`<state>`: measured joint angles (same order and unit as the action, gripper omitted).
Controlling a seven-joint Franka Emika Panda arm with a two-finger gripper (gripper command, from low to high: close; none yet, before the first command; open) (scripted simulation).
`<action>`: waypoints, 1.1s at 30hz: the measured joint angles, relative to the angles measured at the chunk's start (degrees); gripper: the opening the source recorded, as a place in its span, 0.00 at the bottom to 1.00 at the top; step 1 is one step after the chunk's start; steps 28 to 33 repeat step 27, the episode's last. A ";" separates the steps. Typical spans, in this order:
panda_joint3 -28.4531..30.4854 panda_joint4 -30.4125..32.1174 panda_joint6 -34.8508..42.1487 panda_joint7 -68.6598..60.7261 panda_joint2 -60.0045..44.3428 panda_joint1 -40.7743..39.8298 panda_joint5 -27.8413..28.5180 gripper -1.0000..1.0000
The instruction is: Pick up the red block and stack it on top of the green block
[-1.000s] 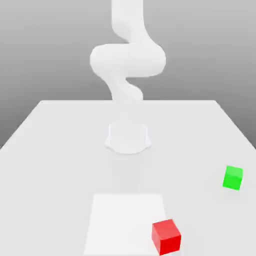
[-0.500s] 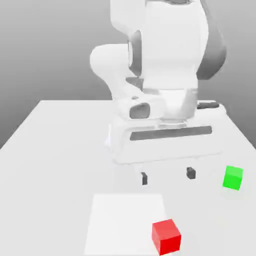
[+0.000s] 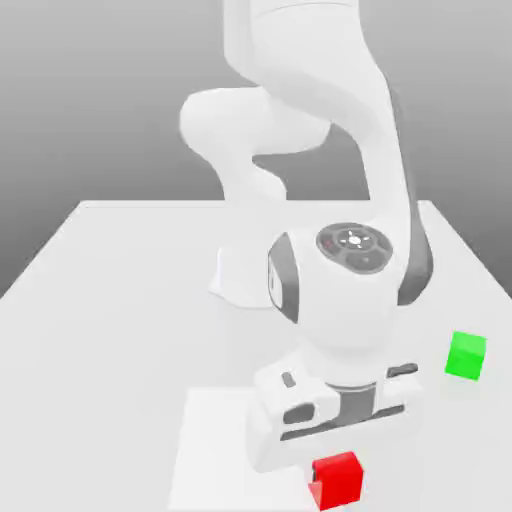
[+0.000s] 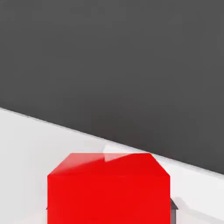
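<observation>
Table (image 3: 100, 330): white, with a paler square patch (image 3: 215, 440) near its front edge.
Gripper (image 3: 335, 465): lowered over the red block, fingers closed on its sides.
Red block (image 3: 338, 482): on the table at the patch's right corner, under the hand; close up in the hand view (image 4: 109, 192).
Green block (image 3: 466, 355): on the table, well apart toward the exterior view's right.

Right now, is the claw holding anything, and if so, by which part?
The claw is shut on the red block, which sits on the table. The hold looks to be on the block's opposite side faces, with a finger pad showing at one side.
</observation>
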<state>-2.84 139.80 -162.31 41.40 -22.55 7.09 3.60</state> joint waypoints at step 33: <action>-14.79 14.58 0.10 18.49 14.20 27.95 4.94 1.00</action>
